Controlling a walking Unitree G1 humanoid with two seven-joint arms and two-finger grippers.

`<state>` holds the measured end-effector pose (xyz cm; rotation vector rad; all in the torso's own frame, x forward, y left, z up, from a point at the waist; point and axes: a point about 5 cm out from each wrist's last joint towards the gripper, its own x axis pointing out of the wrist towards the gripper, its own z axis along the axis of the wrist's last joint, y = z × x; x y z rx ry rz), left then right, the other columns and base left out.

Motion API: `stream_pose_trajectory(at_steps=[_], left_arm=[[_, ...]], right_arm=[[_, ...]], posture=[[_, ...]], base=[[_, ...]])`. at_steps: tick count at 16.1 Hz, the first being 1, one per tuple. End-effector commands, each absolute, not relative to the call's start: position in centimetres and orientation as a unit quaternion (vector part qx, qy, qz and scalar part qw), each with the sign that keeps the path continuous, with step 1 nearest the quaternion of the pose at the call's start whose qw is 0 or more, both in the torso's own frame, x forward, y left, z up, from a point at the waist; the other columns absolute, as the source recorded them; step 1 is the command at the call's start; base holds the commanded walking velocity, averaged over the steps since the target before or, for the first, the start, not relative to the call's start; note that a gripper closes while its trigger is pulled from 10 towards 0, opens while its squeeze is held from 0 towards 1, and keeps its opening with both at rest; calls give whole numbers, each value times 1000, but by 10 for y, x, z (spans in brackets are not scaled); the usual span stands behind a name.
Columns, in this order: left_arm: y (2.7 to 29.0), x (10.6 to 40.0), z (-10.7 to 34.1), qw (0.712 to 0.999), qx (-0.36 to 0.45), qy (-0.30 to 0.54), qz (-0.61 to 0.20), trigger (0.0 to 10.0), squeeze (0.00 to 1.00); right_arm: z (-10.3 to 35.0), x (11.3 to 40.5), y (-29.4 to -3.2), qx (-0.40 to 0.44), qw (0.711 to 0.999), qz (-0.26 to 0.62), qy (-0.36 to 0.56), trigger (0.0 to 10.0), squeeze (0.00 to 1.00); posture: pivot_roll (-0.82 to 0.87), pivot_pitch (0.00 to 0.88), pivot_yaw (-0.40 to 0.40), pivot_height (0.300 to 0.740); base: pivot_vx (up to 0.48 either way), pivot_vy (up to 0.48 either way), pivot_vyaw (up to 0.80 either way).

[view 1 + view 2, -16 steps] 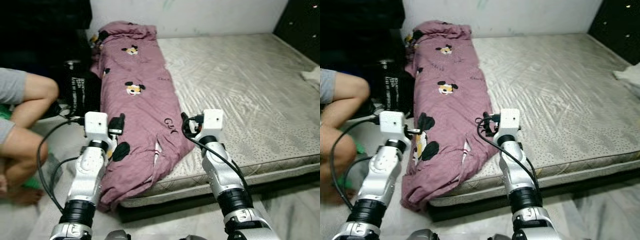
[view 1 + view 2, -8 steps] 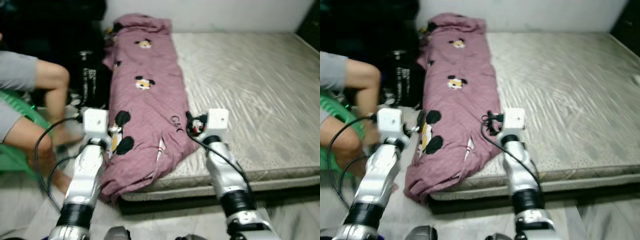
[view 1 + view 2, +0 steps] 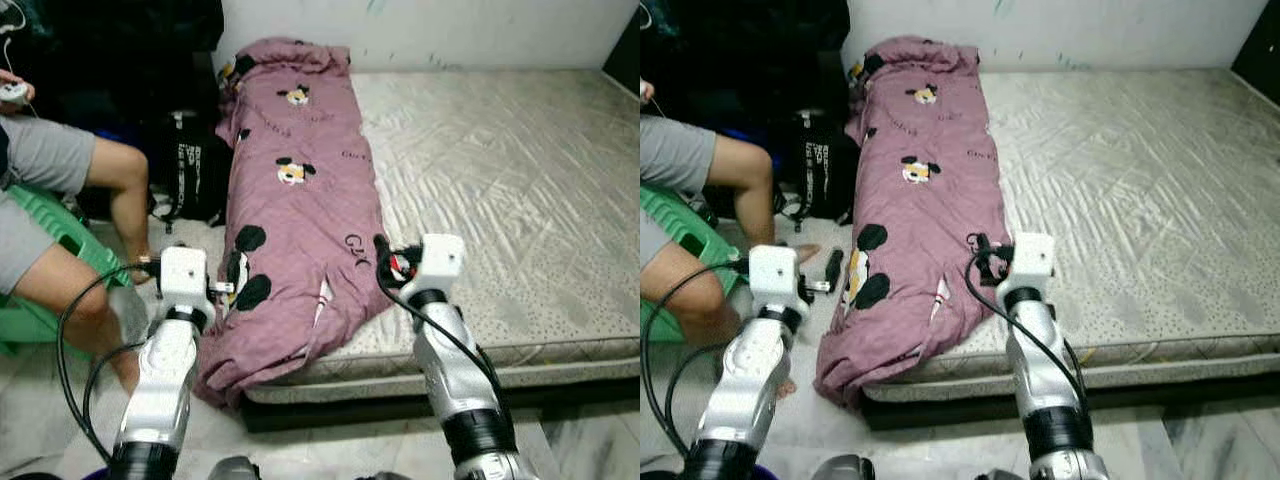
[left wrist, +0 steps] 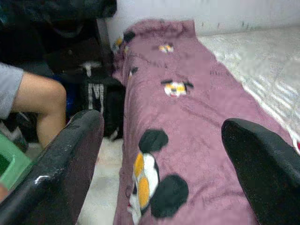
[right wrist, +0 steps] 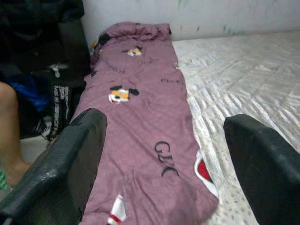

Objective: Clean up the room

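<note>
A purple blanket (image 3: 300, 200) printed with cartoon mice lies bunched lengthwise along the left side of a bare grey mattress (image 3: 500, 170). Its near end hangs over the mattress corner toward the floor. My left gripper (image 4: 164, 136) is open, held low beside the bed at the blanket's near left edge, with nothing between its fingers (image 4: 70, 154). My right gripper (image 5: 164, 136) is open too, hovering over the blanket's near right edge above the mattress, empty. In the left eye view the left gripper (image 3: 224, 288) and the right gripper (image 3: 384, 262) flank the blanket's near end.
A person sits on a green stool (image 3: 50, 250) at the left, bare legs (image 3: 110, 200) close to my left arm. A black bag (image 3: 190, 160) stands between the person and the bed. A white wall (image 3: 450, 25) backs the mattress. Pale floor runs along the bed's front.
The camera has swung left and pulled back a little, bringing more of the person and the green stool into view. Both arms stay raised on either side of the blanket's near end.
</note>
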<state>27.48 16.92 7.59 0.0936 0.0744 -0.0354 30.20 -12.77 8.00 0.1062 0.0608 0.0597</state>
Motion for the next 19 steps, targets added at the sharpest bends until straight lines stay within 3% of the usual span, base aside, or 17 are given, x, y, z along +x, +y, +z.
stream_pose_trajectory(at_steps=[1,5,10,19], left_arm=[[171,273,80,998,43,35,-11,10000,0],[174,268,84,999,41,29,-5,10000,0],[198,234,91,998,48,14,30,10000,0],[190,239,93,999,46,14,11,10000,0]], right_arm=[[81,298,-126,53,997,37,30,10000,0],[86,290,-131,46,998,39,21,10000,0],[101,262,-155,16,999,35,5,10000,0],[99,258,-154,16,999,35,27,10000,0]], posture=[[37,38,-7,740],[30,57,-1,740],[40,70,1,740],[35,53,0,740]], base=[[0,0,0],[0,0,0],[0,0,0],[0,0,0]])
